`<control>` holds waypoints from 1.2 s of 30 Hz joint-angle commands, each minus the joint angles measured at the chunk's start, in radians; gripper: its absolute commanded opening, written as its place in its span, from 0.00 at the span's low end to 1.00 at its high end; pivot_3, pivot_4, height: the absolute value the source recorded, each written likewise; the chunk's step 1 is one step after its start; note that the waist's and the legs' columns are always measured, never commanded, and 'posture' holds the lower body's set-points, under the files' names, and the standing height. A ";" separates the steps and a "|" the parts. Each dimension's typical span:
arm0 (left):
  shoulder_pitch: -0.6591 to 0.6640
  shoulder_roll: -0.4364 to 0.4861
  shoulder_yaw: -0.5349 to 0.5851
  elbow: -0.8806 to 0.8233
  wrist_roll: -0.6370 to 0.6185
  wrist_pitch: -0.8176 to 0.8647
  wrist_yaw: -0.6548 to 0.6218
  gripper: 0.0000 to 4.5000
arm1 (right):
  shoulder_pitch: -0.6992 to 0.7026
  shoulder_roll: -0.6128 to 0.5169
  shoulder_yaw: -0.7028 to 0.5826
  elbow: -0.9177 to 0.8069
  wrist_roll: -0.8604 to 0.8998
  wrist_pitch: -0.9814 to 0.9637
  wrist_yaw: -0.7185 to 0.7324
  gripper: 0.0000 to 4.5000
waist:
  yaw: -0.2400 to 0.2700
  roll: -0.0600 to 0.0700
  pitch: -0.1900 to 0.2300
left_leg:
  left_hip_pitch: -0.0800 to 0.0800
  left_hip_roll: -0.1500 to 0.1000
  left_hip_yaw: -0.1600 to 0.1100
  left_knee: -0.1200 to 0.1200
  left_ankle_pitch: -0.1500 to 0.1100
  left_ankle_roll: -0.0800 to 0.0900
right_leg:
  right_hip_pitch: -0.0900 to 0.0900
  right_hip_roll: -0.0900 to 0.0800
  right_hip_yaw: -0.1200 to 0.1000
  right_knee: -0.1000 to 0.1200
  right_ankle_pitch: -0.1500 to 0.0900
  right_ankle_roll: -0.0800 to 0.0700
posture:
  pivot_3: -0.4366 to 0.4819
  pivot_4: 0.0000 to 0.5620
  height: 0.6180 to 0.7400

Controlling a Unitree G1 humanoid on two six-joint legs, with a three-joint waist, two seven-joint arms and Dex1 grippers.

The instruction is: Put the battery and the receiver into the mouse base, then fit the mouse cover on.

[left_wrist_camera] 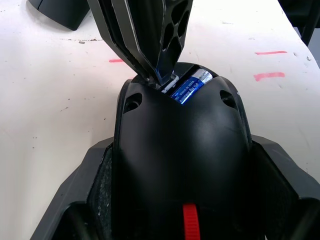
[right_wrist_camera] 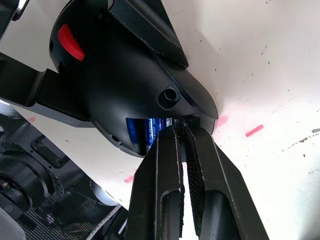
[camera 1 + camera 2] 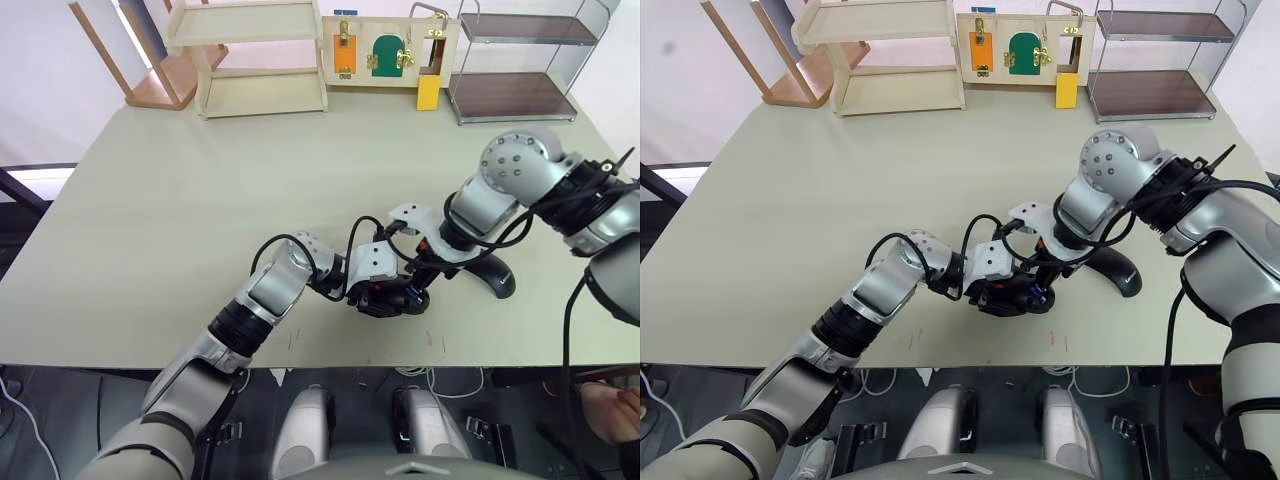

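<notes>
Left gripper (image 1: 175, 220) clamps mouse base (image 1: 180, 150); battery (image 1: 190, 86) inside — label unreadable. Right gripper (image 2: 182, 131) closed at compartment, pinched item unclear.

Setting: robot test lab, as I read it.
Work surface: my pale table (image 3: 180, 200), not bare.
Evidence, top of frame: wooden racks (image 3: 250, 55), latch board (image 3: 390, 50), metal shelf (image 3: 515, 65).
</notes>
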 commanded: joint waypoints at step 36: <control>0.015 -0.004 -0.023 -0.003 0.003 0.026 -0.003 0.67 | 0.018 -0.018 0.004 -0.052 0.024 0.004 -0.022 0.20 | 0.000 0.000 0.000 | 0.000 0.000 0.000 0.000 0.000 0.000 | 0.000 0.000 0.000 0.000 0.000 0.000 | 0.48 0.27 1.00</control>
